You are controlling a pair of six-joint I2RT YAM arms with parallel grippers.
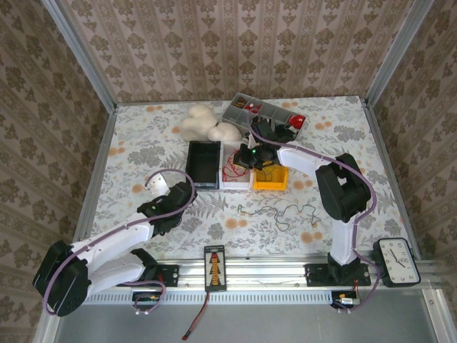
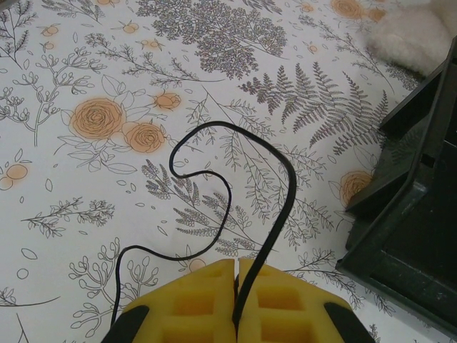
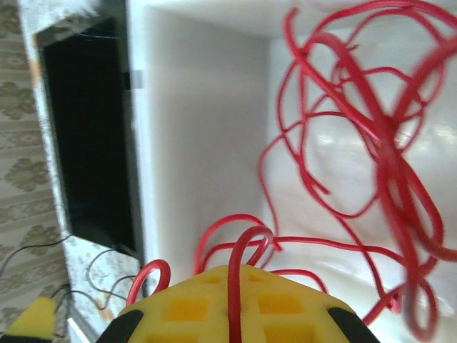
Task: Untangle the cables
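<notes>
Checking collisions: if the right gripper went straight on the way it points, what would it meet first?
Likely the red cable loops ahead of the right gripper, then the white bin wall; depth is unclear.

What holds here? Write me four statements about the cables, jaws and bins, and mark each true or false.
1. The left jaws are shut on the black cable. True.
2. The right jaws pinch a blue cable. False: they pinch the red cable.
3. The red cable's tangle sits in a yellow bin. False: it sits in the white bin.
4. In the top view, the black bin stands directly left of the white bin. True.
</notes>
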